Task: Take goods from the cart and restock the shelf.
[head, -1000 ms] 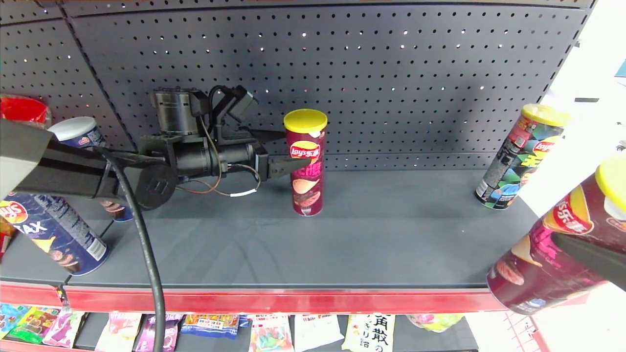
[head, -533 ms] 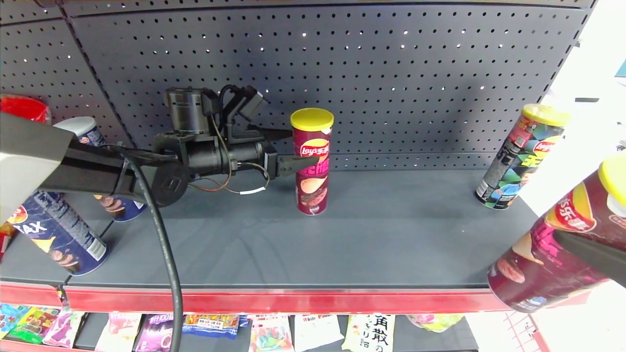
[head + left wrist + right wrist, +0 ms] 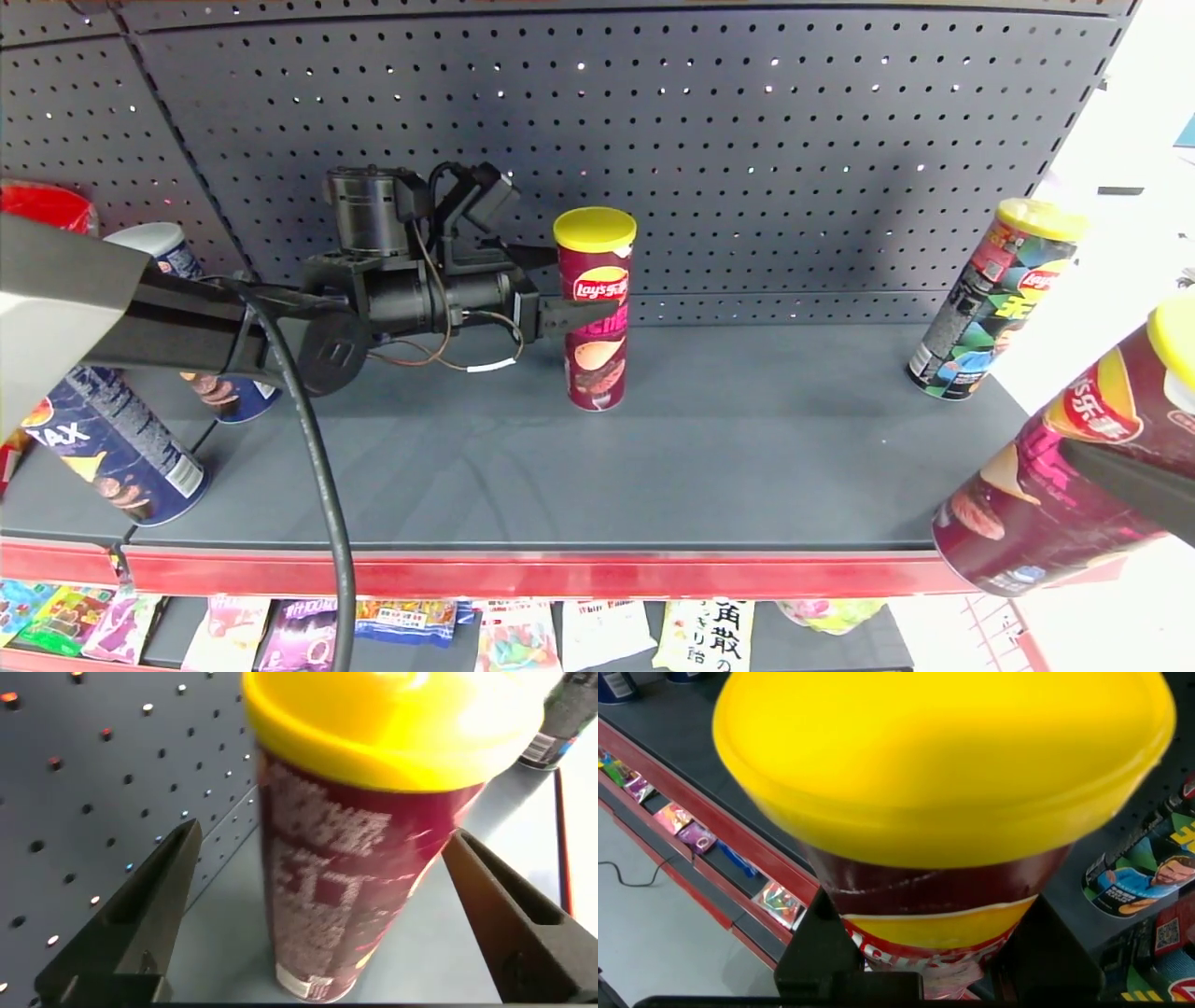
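A maroon chip can with a yellow lid (image 3: 597, 327) stands upright on the dark grey shelf (image 3: 728, 467), near the pegboard back. My left gripper (image 3: 583, 280) reaches in from the left and is open around this can (image 3: 355, 849). One finger (image 3: 149, 915) stands on each side, with a gap to the can. At the lower right, in front of the shelf's edge, my right gripper (image 3: 1111, 457) is shut on a second maroon can (image 3: 1055, 476), which is tilted. In the right wrist view that can's yellow lid (image 3: 943, 756) is close to the camera, above my right gripper (image 3: 934, 943).
A black, multicoloured can (image 3: 994, 299) stands upright at the shelf's far right. Blue cans (image 3: 112, 448) stand at the left end, under my left arm. The shelf has a red front lip (image 3: 523, 571). Snack bags (image 3: 420, 635) lie on the shelf below.
My left gripper moved a little to the right around the maroon can, and the can now stands upright. The right arm and its can have barely moved.
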Controlling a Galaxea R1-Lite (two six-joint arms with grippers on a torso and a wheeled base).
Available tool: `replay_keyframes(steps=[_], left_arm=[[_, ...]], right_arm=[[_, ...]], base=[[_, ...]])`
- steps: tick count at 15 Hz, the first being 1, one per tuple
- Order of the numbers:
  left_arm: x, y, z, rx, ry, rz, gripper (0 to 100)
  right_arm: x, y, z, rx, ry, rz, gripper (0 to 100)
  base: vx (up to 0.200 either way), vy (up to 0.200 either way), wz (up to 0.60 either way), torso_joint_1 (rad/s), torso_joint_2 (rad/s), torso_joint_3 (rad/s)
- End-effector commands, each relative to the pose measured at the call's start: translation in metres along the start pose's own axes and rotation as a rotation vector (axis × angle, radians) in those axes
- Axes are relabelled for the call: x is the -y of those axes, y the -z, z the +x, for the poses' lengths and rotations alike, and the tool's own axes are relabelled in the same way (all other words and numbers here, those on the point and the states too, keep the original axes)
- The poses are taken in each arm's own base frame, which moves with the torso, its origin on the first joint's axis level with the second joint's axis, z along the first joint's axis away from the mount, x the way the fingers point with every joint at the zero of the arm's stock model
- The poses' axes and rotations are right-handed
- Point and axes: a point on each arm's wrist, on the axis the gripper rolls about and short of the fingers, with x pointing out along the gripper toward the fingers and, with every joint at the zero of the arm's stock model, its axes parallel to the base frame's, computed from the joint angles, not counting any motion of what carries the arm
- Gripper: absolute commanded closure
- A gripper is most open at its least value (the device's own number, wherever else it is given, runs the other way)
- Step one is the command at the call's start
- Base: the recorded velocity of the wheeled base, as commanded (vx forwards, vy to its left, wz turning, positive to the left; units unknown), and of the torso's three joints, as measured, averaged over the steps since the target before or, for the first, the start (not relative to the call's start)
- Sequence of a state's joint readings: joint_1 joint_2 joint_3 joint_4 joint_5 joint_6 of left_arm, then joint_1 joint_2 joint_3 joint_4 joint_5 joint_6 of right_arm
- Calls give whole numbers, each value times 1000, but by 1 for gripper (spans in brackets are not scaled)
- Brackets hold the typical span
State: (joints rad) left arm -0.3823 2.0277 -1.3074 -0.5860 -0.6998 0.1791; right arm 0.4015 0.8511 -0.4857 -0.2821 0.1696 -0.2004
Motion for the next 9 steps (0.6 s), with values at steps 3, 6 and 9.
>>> replay_keyframes(steps=[3,6,9], left_arm=[[2,-2,1,3,-3,4,0],[9,-2,7,-2,9,1,0],[10,2,10,-11,6,-5,100]], right_arm=[[0,0,-1,5,0,-1,100],[-1,0,-4,11,1,-2,100],[0,-1,-4,14,3,-3,100]], base=[[0,0,0,0,0,0],[0,0,0,0,0,0],[0,0,0,0,0,0]])
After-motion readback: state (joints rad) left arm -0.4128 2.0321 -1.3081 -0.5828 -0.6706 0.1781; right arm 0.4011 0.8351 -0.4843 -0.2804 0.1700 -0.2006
